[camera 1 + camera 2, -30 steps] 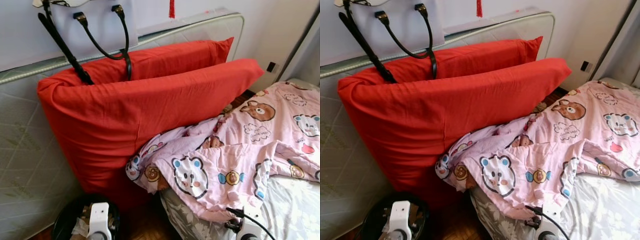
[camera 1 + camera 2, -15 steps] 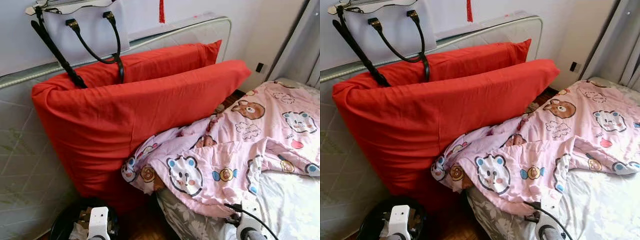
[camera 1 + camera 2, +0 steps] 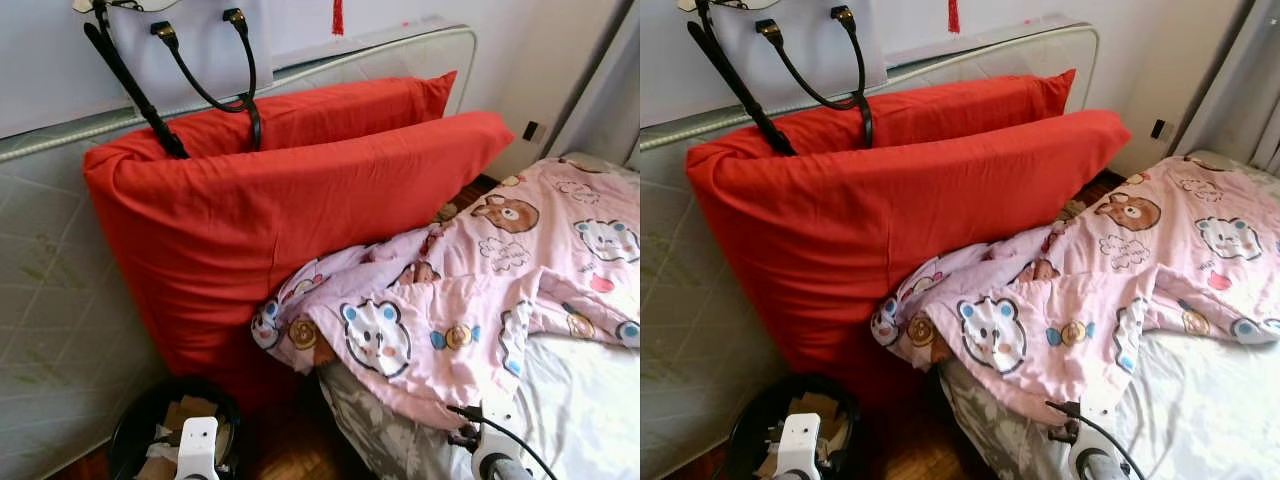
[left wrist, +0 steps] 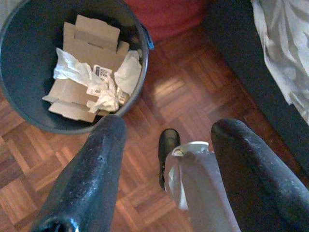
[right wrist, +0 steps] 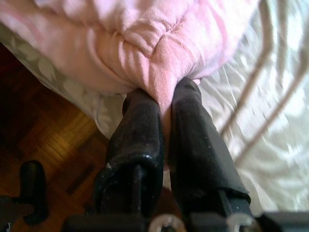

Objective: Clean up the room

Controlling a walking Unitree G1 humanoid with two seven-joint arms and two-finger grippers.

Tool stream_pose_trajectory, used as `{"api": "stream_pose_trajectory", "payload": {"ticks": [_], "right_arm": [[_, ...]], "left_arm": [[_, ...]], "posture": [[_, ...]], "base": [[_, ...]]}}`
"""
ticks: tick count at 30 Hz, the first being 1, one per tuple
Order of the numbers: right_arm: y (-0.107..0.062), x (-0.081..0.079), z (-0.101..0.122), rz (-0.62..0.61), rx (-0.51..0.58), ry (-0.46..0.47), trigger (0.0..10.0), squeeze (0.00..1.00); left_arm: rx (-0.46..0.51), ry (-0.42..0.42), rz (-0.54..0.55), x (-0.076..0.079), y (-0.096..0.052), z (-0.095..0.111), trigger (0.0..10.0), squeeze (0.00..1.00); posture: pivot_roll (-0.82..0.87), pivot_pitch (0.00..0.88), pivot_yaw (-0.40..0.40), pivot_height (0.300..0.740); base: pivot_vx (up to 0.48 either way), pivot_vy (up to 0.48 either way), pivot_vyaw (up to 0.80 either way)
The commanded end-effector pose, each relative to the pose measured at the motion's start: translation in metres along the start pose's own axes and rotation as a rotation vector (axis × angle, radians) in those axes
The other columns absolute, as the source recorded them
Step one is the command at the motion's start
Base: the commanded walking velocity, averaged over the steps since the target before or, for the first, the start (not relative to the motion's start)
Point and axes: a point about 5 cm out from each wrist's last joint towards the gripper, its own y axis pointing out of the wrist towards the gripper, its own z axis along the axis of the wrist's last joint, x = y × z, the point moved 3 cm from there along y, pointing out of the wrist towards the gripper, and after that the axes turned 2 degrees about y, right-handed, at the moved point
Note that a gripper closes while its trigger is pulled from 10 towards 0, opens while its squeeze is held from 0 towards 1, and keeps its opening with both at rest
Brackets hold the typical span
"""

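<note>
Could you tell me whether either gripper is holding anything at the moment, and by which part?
The right gripper pinches the pink blanket by a fold at its edge near the bed's corner. The left gripper is open, holding nothing.

We see a soft pink cartoon-bear cloth quilt point(image 3: 470, 300); glossy brown wood parquet floor point(image 4: 193, 106); crumpled white paper point(image 4: 104, 89) in a matt black bin point(image 4: 19, 63).

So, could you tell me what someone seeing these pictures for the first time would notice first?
Most striking is the big red folded cushion standing on edge against a quilted mattress at the wall, with a white handbag hanging above it. Next comes the pink cartoon-bear blanket rumpled across the bed, its edge pinched in the right gripper. On the floor below sits a black bin of cardboard and paper.
</note>
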Motion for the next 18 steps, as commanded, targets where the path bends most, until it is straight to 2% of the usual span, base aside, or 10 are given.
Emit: {"api": "stream_pose_trajectory", "payload": {"ticks": [1, 18], "right_arm": [[-0.0006, -0.0007, -0.0044, 0.001, -0.015, 0.002, 10.0, 0.00], [-0.0013, -0.0003, -0.0071, -0.001, -0.020, -0.008, 10.0, 0.00]], "left_arm": [[-0.030, -0.001, 0.001, -0.0035, -0.0018, -0.0087, 10.0, 0.00], [-0.024, 0.007, -0.005, -0.0021, -0.0015, -0.0072, 10.0, 0.00]], "posture": [[-0.02, 0.000, 0.001, 0.740], [-0.02, 0.000, 0.000, 0.740]], "base": [[-0.307, 0.000, 0.00], [-0.306, 0.000, 0.00]]}}
